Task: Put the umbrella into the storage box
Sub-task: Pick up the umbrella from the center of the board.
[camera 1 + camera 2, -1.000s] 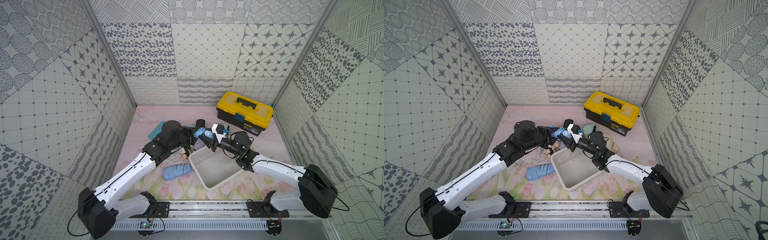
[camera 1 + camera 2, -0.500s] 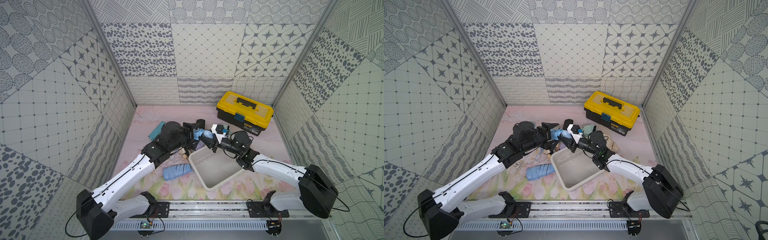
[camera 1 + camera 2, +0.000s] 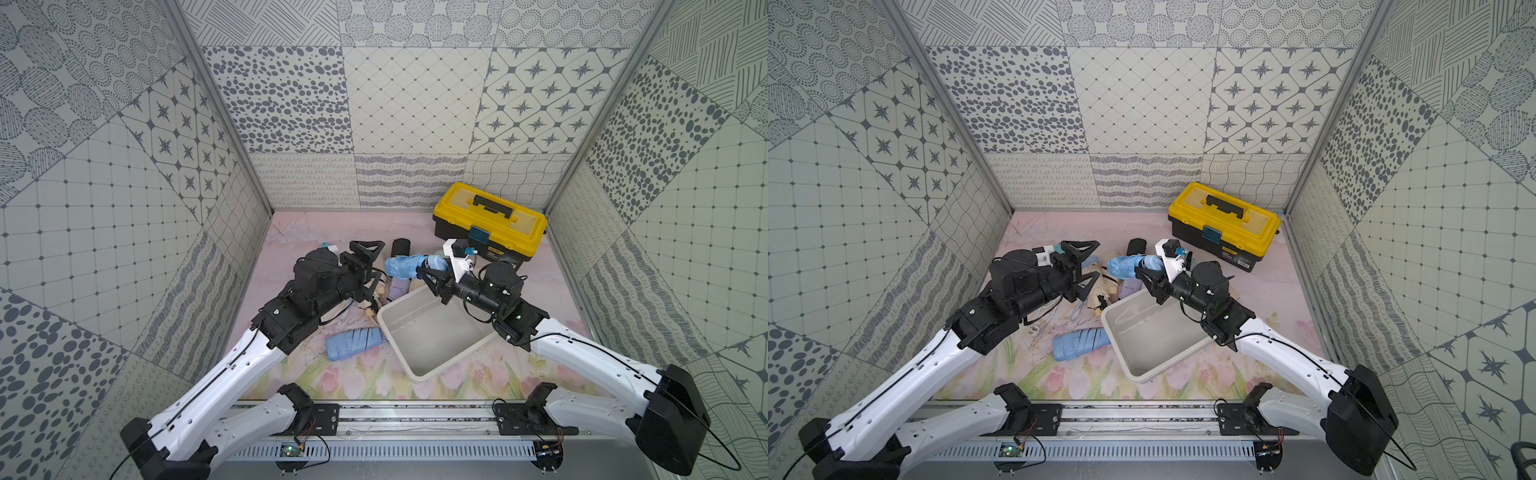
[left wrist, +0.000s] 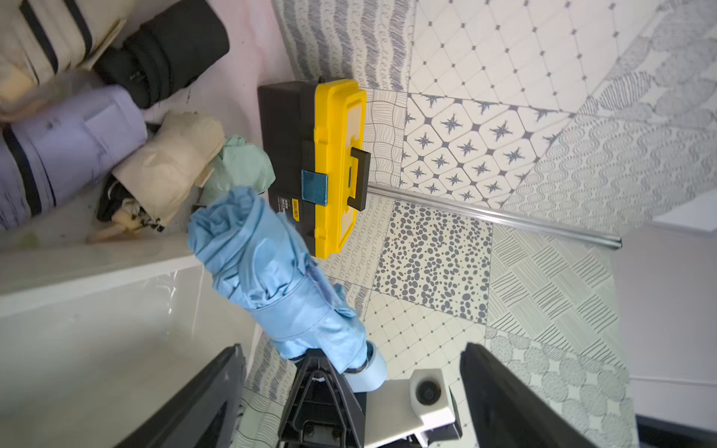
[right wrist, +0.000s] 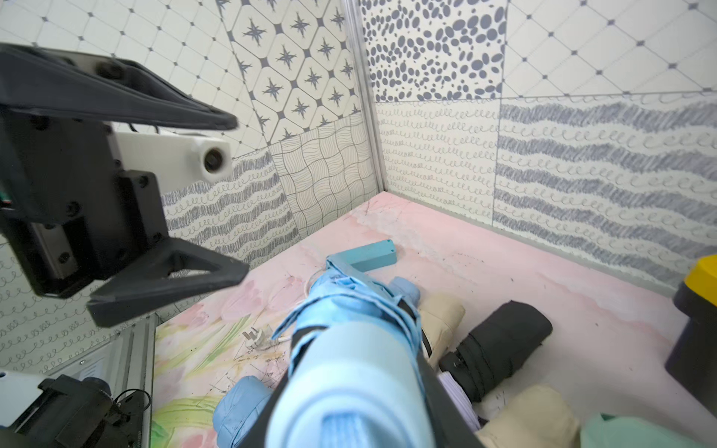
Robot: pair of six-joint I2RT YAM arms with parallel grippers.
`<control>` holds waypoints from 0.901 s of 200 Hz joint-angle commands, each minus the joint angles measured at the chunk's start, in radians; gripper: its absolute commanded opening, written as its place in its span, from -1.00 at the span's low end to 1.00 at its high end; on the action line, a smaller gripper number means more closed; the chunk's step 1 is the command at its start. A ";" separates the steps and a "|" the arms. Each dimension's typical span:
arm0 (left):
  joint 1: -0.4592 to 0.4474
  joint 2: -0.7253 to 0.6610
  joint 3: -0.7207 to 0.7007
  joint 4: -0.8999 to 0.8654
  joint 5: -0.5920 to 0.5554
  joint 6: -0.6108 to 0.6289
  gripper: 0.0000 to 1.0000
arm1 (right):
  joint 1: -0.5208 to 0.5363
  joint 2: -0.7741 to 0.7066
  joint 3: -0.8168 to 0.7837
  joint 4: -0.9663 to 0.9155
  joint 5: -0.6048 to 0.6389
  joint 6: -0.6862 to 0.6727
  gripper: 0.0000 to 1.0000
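Note:
The umbrella (image 3: pixel 405 266) (image 3: pixel 1125 266) is folded, light blue, and held level in the air past the far corner of the storage box. My right gripper (image 3: pixel 430 270) (image 5: pixel 349 388) is shut on its handle end. In the left wrist view the umbrella (image 4: pixel 271 271) hangs over the box's white rim (image 4: pixel 97 267). My left gripper (image 3: pixel 380 264) (image 4: pixel 353 368) stands wide open just left of the umbrella's free end, touching nothing. The storage box (image 3: pixel 432 340) (image 3: pixel 1154 332), a white tub, is empty and sits below the right arm.
A yellow-lidded black toolbox (image 3: pixel 490 224) stands at the back right. A second blue folded umbrella (image 3: pixel 353 345) lies left of the tub. Black (image 5: pixel 500 341), lilac (image 4: pixel 70 155) and beige (image 4: pixel 170 163) folded umbrellas are piled behind it. A teal block (image 5: pixel 372 252) lies farther back.
My left gripper has opened and let go of the umbrella's free end, drawing slightly back to the left. The right gripper keeps its hold, and has carried the umbrella a little to the right.

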 commanded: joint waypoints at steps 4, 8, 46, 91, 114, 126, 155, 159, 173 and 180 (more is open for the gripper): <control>0.000 -0.014 0.077 -0.080 0.003 1.005 0.83 | -0.028 -0.087 0.120 -0.261 -0.048 0.054 -1.00; 0.000 -0.013 0.085 -0.095 0.040 1.102 0.83 | -0.034 -0.096 0.135 -0.302 -0.065 0.051 -1.00; 0.000 -0.001 0.148 -0.391 0.337 1.730 0.95 | -0.068 -0.128 0.283 -0.607 -0.260 0.012 -1.00; 0.000 0.044 0.141 -0.505 0.555 1.888 0.98 | -0.068 -0.066 0.435 -0.802 -0.457 -0.047 -1.00; 0.000 0.062 0.118 -0.503 0.706 1.886 0.99 | -0.067 -0.019 0.497 -0.839 -0.509 -0.065 -1.00; 0.000 0.072 0.103 -0.499 0.766 1.885 0.99 | -0.068 0.002 0.522 -0.842 -0.548 -0.066 -1.00; 0.000 0.101 0.081 -0.474 0.882 1.873 0.99 | -0.064 0.058 0.576 -0.847 -0.636 -0.055 -1.00; 0.000 0.103 0.078 -0.468 0.890 1.868 0.99 | -0.064 0.064 0.582 -0.849 -0.642 -0.055 -1.00; 0.002 0.106 0.065 -0.438 0.914 1.859 0.98 | -0.062 0.084 0.603 -0.854 -0.656 -0.061 -1.00; 0.003 0.106 0.057 -0.418 0.920 1.852 0.96 | -0.062 0.091 0.611 -0.856 -0.661 -0.063 -1.00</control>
